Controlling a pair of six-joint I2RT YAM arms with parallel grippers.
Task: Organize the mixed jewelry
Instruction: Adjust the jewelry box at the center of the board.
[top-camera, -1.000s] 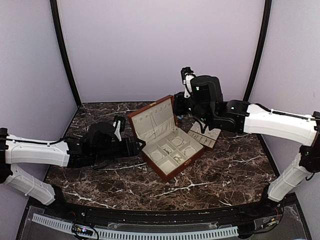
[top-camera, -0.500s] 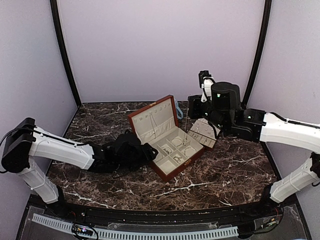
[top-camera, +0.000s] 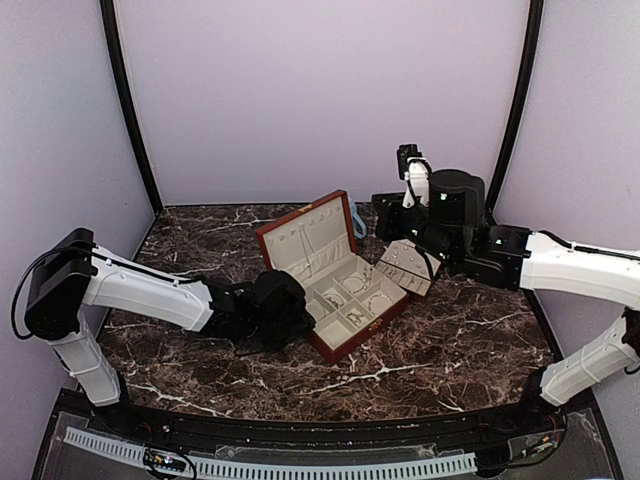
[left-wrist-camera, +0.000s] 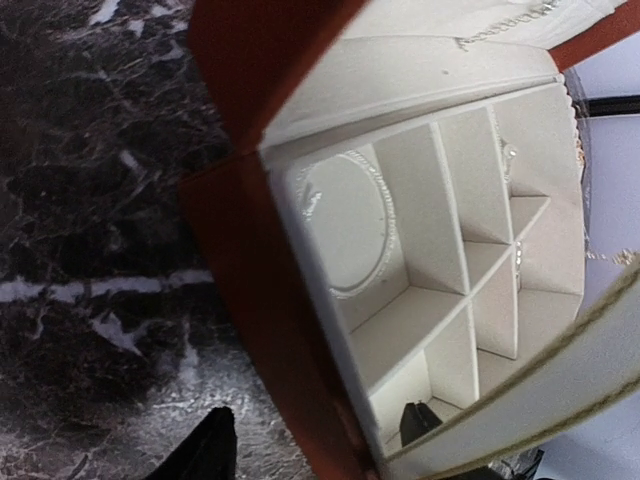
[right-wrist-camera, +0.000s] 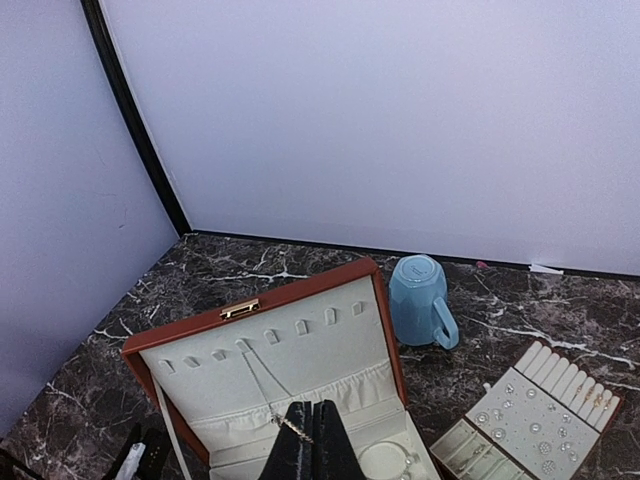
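Open box (top-camera: 335, 290) is sitting on the counter (top-camera: 450, 350); left hand (top-camera: 292, 303) is hovering beside its left wall, right arm (top-camera: 570, 262) high above the slotted tray (top-camera: 408, 268).

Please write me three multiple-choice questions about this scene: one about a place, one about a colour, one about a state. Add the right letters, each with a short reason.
1. Where does the blue mug stand, relative to the jewelry box?
A. inside it
B. on the table, beyond the box lid
C. in front of it, at the near edge

2. What colour is the box lining?
A. black
B. red
C. cream

3. In what state is the box lid?
A. open, standing up
B. shut
C. taken off, lying flat

Key:
1 B: the right wrist view shows the mug on the marble past the lid.
2 C: the lining is cream in every view.
3 A: the lid stands up with its inside showing.
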